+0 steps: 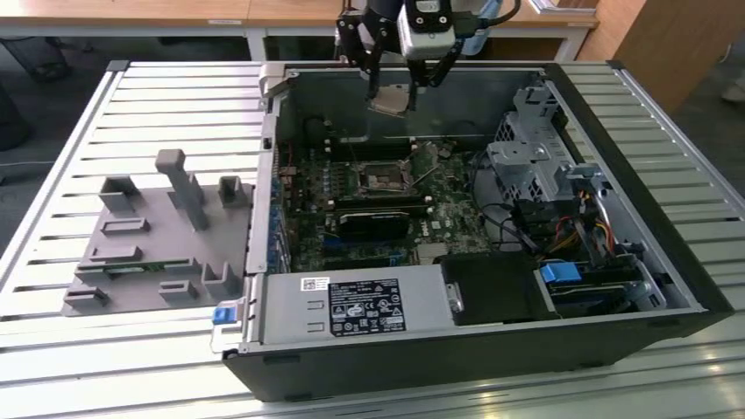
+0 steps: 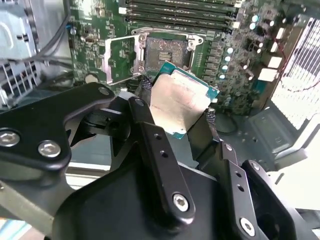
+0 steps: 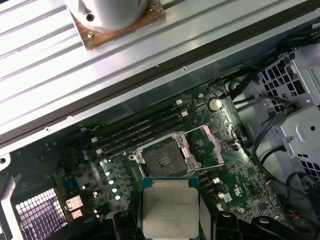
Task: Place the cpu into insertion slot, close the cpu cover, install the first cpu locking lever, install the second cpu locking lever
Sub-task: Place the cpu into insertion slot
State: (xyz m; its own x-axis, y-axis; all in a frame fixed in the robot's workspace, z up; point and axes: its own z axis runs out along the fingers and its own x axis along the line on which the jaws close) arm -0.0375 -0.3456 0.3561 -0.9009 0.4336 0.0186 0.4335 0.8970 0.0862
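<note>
Now the gripper (image 1: 392,87) hangs above the open computer case (image 1: 466,362). Its fingers (image 2: 155,145) are closed in on the cpu (image 2: 181,102), pinching the chip by two opposite edges, and in both wrist views its grey metal top is showing. Below and well apart, the insertion slot (image 3: 162,160) lies bare on the motherboard (image 3: 240,172), with the cpu cover (image 3: 207,146) tilted open beside it.

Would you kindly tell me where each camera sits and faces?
Exterior view: off the arm, looking down into the computer case; gripper holds the cpu above it.
Second wrist view: on the arm, past the gripper and cpu toward the socket.
First wrist view: on the arm, over the cpu, facing the socket.
Shared: cpu and socket.
</note>
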